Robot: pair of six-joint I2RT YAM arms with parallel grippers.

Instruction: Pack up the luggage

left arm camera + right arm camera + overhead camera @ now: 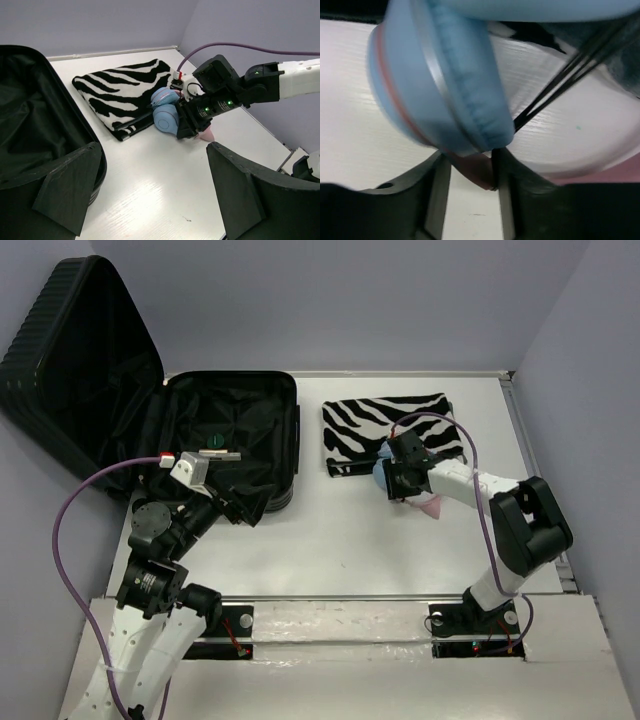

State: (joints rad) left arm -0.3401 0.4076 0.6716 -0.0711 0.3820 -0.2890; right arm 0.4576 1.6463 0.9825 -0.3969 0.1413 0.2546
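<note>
Luggage [255,415] lies open at ten o'clock on the tabletop [330,540], its lid [80,360] raised on the nine o'clock side. My right hand [472,167] is closing on the blue headphones [165,117], at the zebra pouch's [385,425] six o'clock edge. My left hand [152,150] gapes wide and empty at the luggage's six o'clock edge.

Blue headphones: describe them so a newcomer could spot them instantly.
Start at the open black luggage on the left; right of it lies a zebra-striped pouch. The blue headphones sit at its near edge, at the right gripper: the only pale-blue, round, padded thing there.
</note>
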